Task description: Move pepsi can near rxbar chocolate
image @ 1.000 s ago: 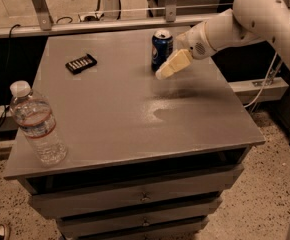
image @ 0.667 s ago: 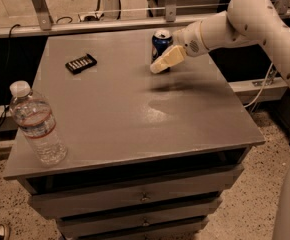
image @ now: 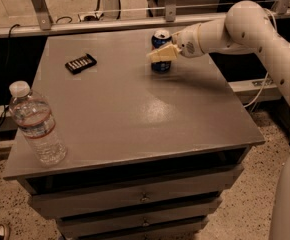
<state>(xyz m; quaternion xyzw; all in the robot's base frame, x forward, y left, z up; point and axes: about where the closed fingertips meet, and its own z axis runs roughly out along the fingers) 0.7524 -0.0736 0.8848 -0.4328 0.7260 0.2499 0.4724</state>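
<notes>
Pepsi can (image: pixel 160 37) upright, axis vertical; gripper (image: pixel 153 55) overlapping its front.

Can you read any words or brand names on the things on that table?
No text reads clearly.
pepsi can: logo blurred, partly behind the gripper.
rxbar chocolate: pale markings, too small to read.
water bottle: label band, unreadable.

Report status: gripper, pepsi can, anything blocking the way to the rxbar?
Gripper at the pepsi can, grasp unconfirmed. Can upright at table's back, apart from rxbar chocolate at far left. Water bottle near-left corner, off that line.
</notes>
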